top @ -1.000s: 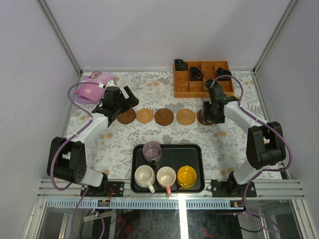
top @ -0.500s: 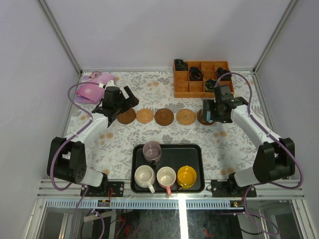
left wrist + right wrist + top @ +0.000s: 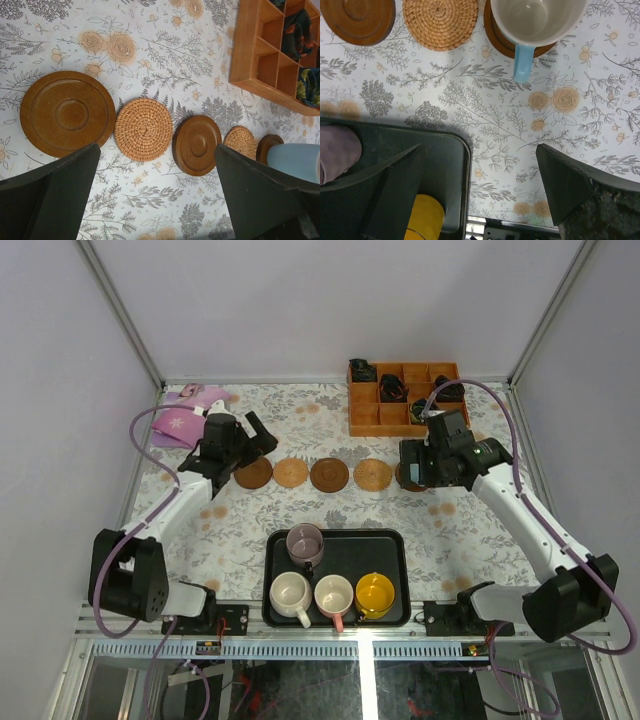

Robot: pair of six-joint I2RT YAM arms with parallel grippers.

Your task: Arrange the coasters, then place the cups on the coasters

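Clearance matters: jaws apart like those of the left gripper [image 3: 157, 150], the right gripper [image 3: 480, 150] should lift clear of the blue-handled cup [image 3: 540, 17], seated on the coaster [image 3: 495, 36] beyond the far-right corner of the tray [image 3: 451, 170], before reaching in.

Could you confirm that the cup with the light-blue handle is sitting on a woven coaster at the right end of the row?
Not quite: in the right wrist view the cup with the light-blue handle sits on a dark wooden coaster, beside the woven coaster, at the right end of the row.
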